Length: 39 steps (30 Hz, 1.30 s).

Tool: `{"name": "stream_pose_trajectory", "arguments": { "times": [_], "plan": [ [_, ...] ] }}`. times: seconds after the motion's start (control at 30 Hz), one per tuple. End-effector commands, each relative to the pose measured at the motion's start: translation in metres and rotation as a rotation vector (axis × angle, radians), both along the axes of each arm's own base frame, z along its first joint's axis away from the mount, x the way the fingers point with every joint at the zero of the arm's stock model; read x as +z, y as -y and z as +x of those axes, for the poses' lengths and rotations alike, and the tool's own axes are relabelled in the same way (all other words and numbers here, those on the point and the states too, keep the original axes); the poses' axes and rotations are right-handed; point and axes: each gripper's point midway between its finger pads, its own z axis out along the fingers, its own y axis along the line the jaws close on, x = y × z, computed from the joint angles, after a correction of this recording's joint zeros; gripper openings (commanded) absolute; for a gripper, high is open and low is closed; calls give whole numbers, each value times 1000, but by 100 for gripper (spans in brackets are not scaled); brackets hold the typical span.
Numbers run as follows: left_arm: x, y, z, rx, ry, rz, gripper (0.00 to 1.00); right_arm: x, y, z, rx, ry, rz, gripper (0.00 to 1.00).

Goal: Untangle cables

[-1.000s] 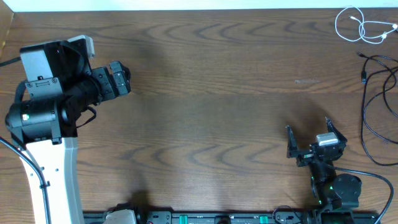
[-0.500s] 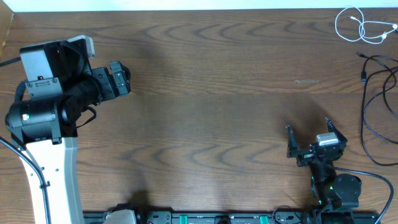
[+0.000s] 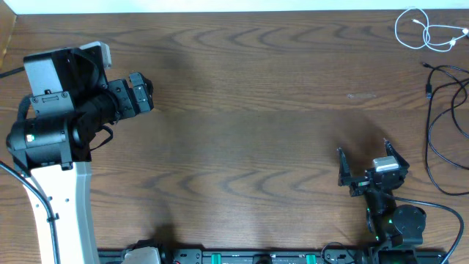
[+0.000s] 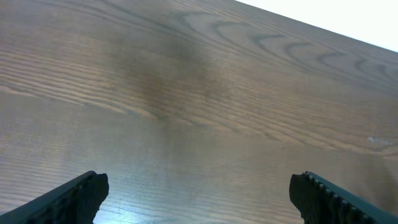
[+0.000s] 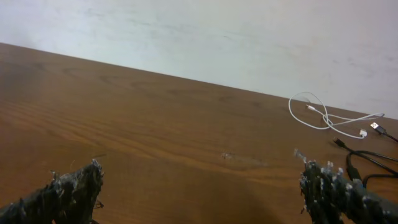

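Observation:
A white cable (image 3: 421,31) lies coiled at the table's far right corner; it also shows in the right wrist view (image 5: 323,115). Black cables (image 3: 440,110) loop along the right edge below it, partly cut off by the frame, and show in the right wrist view (image 5: 367,155). My right gripper (image 3: 364,163) is open and empty near the front right, well short of the cables. My left gripper (image 3: 141,93) is open and empty at the far left; its wrist view (image 4: 199,190) shows only bare wood between the fingers.
The wooden table (image 3: 249,110) spans the view. The left arm's white base and black body (image 3: 51,147) stand at the left edge. The right arm's base (image 3: 396,224) sits at the front right. A white wall (image 5: 217,37) is behind the table.

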Motion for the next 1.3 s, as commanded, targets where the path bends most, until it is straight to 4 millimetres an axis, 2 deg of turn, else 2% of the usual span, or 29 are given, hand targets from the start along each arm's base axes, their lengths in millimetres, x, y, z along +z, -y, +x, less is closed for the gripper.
{"name": "stream_pose_trajectory", "arguments": {
  "times": [0.0, 0.17, 0.3, 0.43, 0.67, 0.77, 0.9, 0.97, 1.27],
  "plan": [
    [4, -4, -4, 10, 4, 31, 98, 0, 0, 0, -3, 1, -4, 99],
    [23, 1, -24, 5, 64, 47, 98, 0, 0, 0, -3, 1, -4, 99],
    [50, 11, -52, -7, 167, 110, 98, 0, 0, 0, -3, 1, -4, 99],
    [48, 10, -66, 5, 195, 138, 98, 0, 0, 0, -3, 1, -4, 99],
    [30, 11, -77, 15, 328, 150, 98, 0, 0, 0, -3, 1, -4, 99],
    [5, 11, -85, 16, 347, 150, 98, 0, 0, 0, -3, 1, -4, 99],
    [-39, 12, -105, 15, 313, 149, 98, 0, 0, 0, -3, 1, -4, 99],
    [-49, 8, -110, 40, 349, 169, 98, 0, 0, 0, -3, 1, -4, 99],
    [-59, 11, -96, 46, 688, 177, 98, 0, 0, 0, -3, 1, -4, 99]
  ]
}}
